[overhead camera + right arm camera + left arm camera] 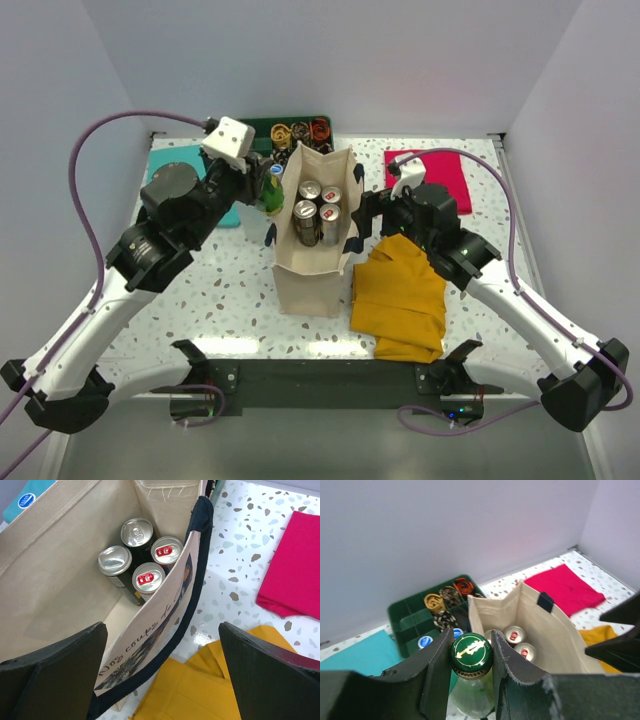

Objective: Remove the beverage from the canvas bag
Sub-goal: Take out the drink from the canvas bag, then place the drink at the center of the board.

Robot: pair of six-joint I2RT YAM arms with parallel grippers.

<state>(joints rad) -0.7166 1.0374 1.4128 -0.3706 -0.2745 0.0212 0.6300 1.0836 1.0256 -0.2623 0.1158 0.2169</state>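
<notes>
Terrazzo-speckled table [220, 290] fills the floor of a pale, plain-walled booth [330, 60] and carries everything here. On it the canvas bag [310, 285] stands upright and open-mouthed at the middle. A mustard cloth [402, 295] lies against its 4 o'clock side, a red cloth [440, 175] lies at 2 o'clock, and a teal cloth [360, 652] at 10 o'clock. A dark green tray [415, 617] of coiled bands sits at 12 o'clock. The right gripper [161, 630] hangs at the bag's 3 o'clock wall with its fingers wide apart. One finger is inside the bag and one outside, straddling the wall and its navy strap [200, 555] without pinching either. The left gripper [471, 647] is clamped on the neck of a green glass bottle [470, 695], just under its gold-printed cap. The bottle hangs upright, its long axis vertical, at the bag's 9 to 10 o'clock rim. It looks to be just outside the left wall, though the views do not settle whether its base is fully clear of the fabric. Four cans [137, 532] stand upright in a tight cluster inside the bag, towards its far end. The left arm is plainly the nearer one. Its coming move probably turns on carrying the bottle towards 9 o'clock, away from the rim, onto bare table short of the teal cloth.
</notes>
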